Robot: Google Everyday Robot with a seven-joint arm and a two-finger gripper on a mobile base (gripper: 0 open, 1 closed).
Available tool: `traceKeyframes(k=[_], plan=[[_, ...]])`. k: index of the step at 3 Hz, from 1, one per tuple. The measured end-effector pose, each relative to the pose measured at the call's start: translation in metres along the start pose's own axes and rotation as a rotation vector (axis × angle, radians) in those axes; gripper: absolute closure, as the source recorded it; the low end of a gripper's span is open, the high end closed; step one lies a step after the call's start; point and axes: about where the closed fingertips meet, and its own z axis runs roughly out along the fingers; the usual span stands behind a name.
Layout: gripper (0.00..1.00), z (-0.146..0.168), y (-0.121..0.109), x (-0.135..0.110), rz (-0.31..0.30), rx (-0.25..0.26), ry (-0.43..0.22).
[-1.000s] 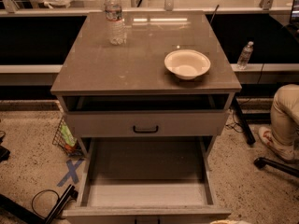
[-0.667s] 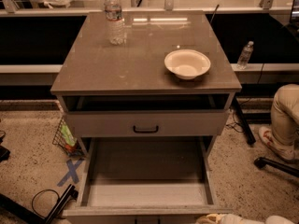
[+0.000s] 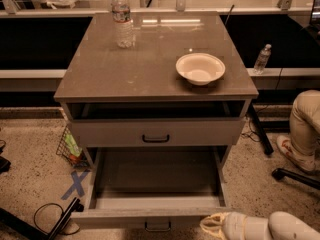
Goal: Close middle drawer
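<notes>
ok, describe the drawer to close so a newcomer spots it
Start at the grey cabinet with a bowl and water bottle on top. Below its shut top drawer, the middle drawer sticks far out toward the camera, the pincer by its front edge. No other drawer is out that far.

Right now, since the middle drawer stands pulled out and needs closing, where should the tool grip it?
Probably the black bar handle centred on the middle drawer's flat front, coming from the front: it alone juts out. The tool sits just right of it.
</notes>
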Motion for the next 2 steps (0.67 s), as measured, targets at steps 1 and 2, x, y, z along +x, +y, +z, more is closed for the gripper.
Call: traceKeyframes(k=[1, 2], plan=[[1.00, 0.007, -0.010, -0.006, -0.016, 0.000, -0.004], [1.00, 0.039, -0.061, -0.019, -0.059, 0.002, -0.019]])
